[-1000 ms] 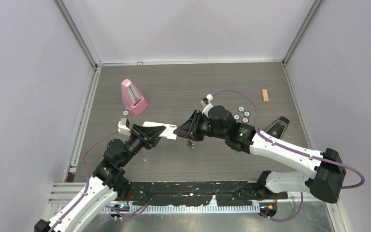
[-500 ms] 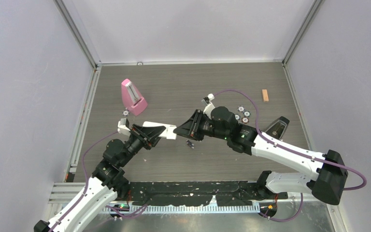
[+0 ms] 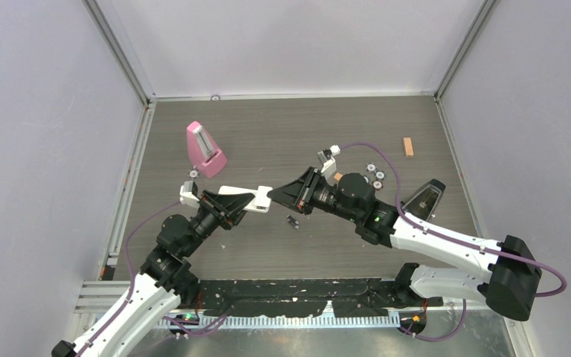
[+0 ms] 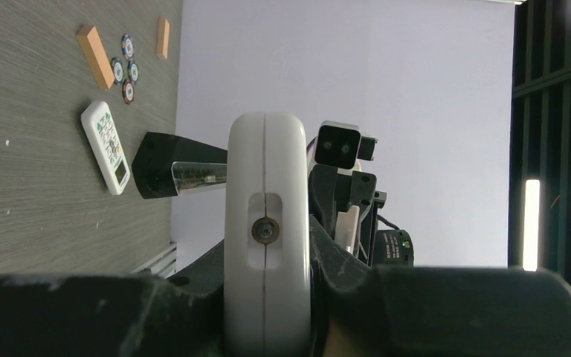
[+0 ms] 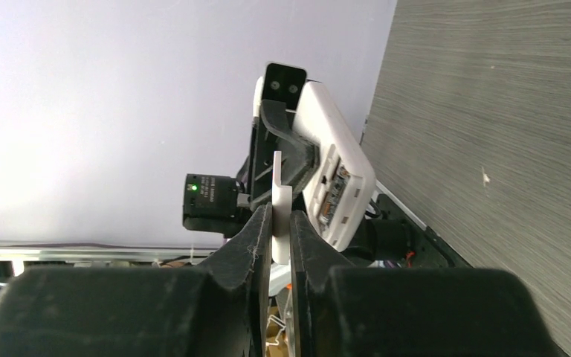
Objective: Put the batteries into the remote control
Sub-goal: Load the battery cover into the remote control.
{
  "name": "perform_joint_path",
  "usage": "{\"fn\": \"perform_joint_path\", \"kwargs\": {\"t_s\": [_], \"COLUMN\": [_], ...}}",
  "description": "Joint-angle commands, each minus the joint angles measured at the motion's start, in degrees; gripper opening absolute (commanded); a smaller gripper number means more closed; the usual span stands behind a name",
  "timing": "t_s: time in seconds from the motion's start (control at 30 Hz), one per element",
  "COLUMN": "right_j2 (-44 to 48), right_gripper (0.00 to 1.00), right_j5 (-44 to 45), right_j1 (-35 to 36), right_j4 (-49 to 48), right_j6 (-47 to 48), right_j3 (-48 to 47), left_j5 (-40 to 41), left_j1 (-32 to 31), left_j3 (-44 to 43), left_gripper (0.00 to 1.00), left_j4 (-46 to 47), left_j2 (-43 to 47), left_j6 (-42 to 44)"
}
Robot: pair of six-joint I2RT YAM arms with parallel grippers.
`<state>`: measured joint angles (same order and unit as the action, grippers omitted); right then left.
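While L hand (image 3: 244,201) clamps remote control (image 4: 268,171), R hand (image 5: 276,223) pinches thin white plate (image 5: 279,178).

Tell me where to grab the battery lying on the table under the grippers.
Pinch the battery across its middle, straight down from above: it lies flat on the table, open only from above. The right gripper would likely have to drop its white cover first.

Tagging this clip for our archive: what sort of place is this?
Probably a robotics lab test cell: a left arm and right arm mounted on a table, plain walls framed by aluminium posts, a pink metronome as prop.
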<state>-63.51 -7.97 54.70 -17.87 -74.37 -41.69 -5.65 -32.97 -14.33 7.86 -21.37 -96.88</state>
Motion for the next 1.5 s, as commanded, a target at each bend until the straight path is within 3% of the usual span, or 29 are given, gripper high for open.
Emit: {"fn": "perform_joint_path", "kwargs": {"t_s": [0.0, 0.47, 0.9, 1.47], "right_j2": [1.15, 0.79, -1.45, -1.60], "right_gripper": [0.05, 0.05, 0.06, 0.24], "right_j5": [1.17, 2.40, 1.85, 2.09], "right_j1": [0.31, 0.28, 0.23, 0.19], "right_j4": [-5.56, 2.99, 4.45, 19.99], "right_j6": [-2.96, -3.20, -5.61, -0.52], "right_j3": [0.36, -0.25, 0.18, -5.95], "left_j5": [-0.59, -0.83, -1.91, -0.66], "left_j1": [-0.07, -0.07, -0.06, -0.03], "left_j3": [-1.35, -1.23, -1.17, -1.64], "left_gripper": [0.00, 0.00, 0.00, 0.00], "left_j4": [4.13, 5.67, 9.17, 12.70], "left_j2": [0.18, 0.10, -1.02, -0.72], "left_j6": [0.64, 1.01, 1.22, 6.40]}}
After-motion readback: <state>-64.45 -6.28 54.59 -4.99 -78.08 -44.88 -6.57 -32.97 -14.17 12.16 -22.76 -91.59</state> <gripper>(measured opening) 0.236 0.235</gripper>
